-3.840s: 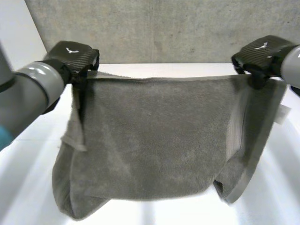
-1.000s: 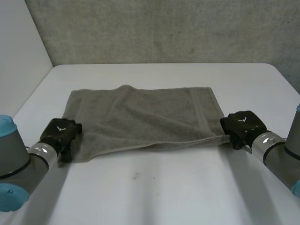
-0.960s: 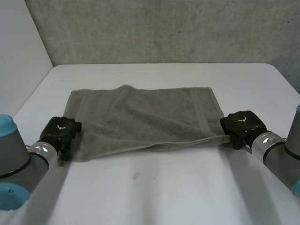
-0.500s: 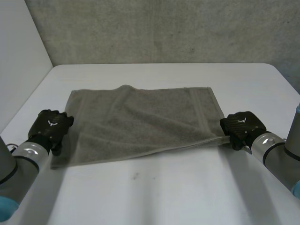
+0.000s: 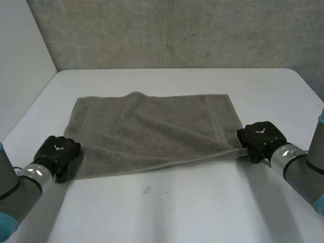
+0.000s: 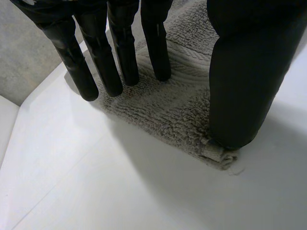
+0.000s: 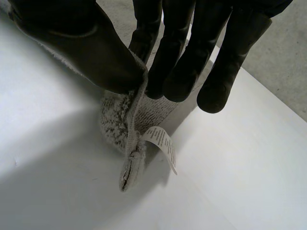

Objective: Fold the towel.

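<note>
I see the grey towel spread flat on the white table. My left hand sits at its near-left corner, fingers straight and apart from the thumb, their tips pressing on the cloth. My right hand pinches the near-right corner between thumb and fingers, where a white label sticks out

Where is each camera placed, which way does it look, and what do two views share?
Head view: behind, between the arms, looking down on the table and grey towel; both arms, left hand, right hand show.
Left wrist view: along the left palm; straight fingers rest on a towel corner.
Right wrist view: along the right palm; fingers pinch the labelled corner.
All share the towel.
</note>
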Available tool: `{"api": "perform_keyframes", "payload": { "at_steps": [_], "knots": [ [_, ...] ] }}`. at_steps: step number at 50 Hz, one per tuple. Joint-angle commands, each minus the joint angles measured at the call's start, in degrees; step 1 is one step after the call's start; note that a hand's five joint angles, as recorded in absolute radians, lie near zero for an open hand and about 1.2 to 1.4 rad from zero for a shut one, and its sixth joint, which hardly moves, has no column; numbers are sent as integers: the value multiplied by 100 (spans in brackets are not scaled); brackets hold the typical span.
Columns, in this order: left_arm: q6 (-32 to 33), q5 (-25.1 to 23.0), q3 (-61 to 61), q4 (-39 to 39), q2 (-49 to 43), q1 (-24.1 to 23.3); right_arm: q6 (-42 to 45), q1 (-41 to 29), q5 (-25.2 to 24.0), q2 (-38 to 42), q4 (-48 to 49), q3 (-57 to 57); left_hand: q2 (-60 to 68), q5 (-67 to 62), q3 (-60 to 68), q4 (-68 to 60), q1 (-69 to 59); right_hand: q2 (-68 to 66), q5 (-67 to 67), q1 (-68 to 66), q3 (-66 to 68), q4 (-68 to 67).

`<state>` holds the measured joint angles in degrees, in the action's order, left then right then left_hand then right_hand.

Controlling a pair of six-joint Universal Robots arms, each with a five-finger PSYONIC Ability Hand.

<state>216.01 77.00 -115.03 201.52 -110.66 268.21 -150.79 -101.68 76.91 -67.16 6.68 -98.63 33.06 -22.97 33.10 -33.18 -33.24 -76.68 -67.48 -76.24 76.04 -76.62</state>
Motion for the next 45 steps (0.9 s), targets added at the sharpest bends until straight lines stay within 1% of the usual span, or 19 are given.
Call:
{"api": "perform_keyframes", "payload": {
  "at_steps": [1,7,10,11,12,14,15,17,18,20,24,29,33,37,39,40,42,43,45],
  "knots": [
    [-6,-9,192,1,-149,3,6,-1,0,28,0,10,424,-433,419,-411,-405,-332,-252,-376,396,-338],
    [-15,-9,350,1,-280,3,6,8,0,36,9,19,726,-735,722,-714,-708,-332,-252,-376,396,-338],
    [-15,-9,412,1,-359,3,6,8,0,36,9,19,1147,-1156,1143,-1135,-1129,-332,-252,-376,396,-338],
    [-15,-9,438,10,-386,3,6,8,0,36,9,19,1730,-1739,1726,-1717,-1711,-332,-252,-376,396,-338],
    [-15,-9,438,10,-386,3,6,8,0,36,9,19,1736,-1745,1731,-1723,-1717,-332,-252,-376,396,-338],
    [-33,-27,508,1,-403,3,6,8,0,45,9,19,2808,-2817,2804,-2796,-2790,-332,-252,-376,396,-338],
    [-33,-27,508,1,-403,3,6,8,0,45,9,19,2812,-2821,2808,-2800,-2794,-332,-252,-376,396,-338],
    [-33,-27,526,1,-395,-6,14,8,0,71,9,28,3565,-3574,3561,-3552,-3546,-332,-252,-376,396,-338],
    [-33,-27,526,1,-395,-6,14,8,0,71,9,28,3569,-3578,3565,-3557,-3551,-332,-252,-376,396,-338],
    [-42,-27,535,1,-368,-6,14,8,0,80,9,19,4323,-4332,4319,-4311,-4305,-332,-252,-376,396,-338],
    [-42,-27,517,1,-316,-6,14,8,0,80,9,28,4692,-4701,4688,-4680,-4674,-332,-252,-376,396,-338],
    [-50,-27,447,1,-149,-6,14,8,0,63,0,36,4694,-4703,4690,-4682,-4676,-332,-252,-376,396,-338],
    [-42,-18,289,-16,141,3,58,16,0,-77,-122,107,4694,-4703,4690,-4682,-4676,-332,-252,-376,396,-338],
    [-6,-18,60,-34,458,12,304,8,0,-333,-422,124,4694,-4703,4690,-4682,-4676,-332,-252,-376,396,-338],
    [-15,-18,-185,-182,1026,100,733,17,0,-700,-1139,177,4694,-4703,4690,-4682,-4676,-332,-252,-376,396,-338],
    [-15,-18,-186,-183,1029,100,735,17,0,-702,-1143,177,4694,-4703,4690,-4682,-4676,-332,-252,-376,396,-338],
    [-15,-36,-405,-507,1633,126,1094,95,-26,-938,-1834,212,4694,-4703,4690,-4682,-4676,-332,-252,-376,396,-338],
    [-15,-36,-406,-509,1636,126,1095,96,-26,-939,-1837,212,4694,-4703,4690,-4682,-4676,-332,-252,-376,396,-338],
    [-7,-140,-554,-972,2283,153,1340,148,8,-1070,-2362,204,4694,-4703,4690,-4682,-4676,-332,-252,-376,396,-338]
  ]
}}
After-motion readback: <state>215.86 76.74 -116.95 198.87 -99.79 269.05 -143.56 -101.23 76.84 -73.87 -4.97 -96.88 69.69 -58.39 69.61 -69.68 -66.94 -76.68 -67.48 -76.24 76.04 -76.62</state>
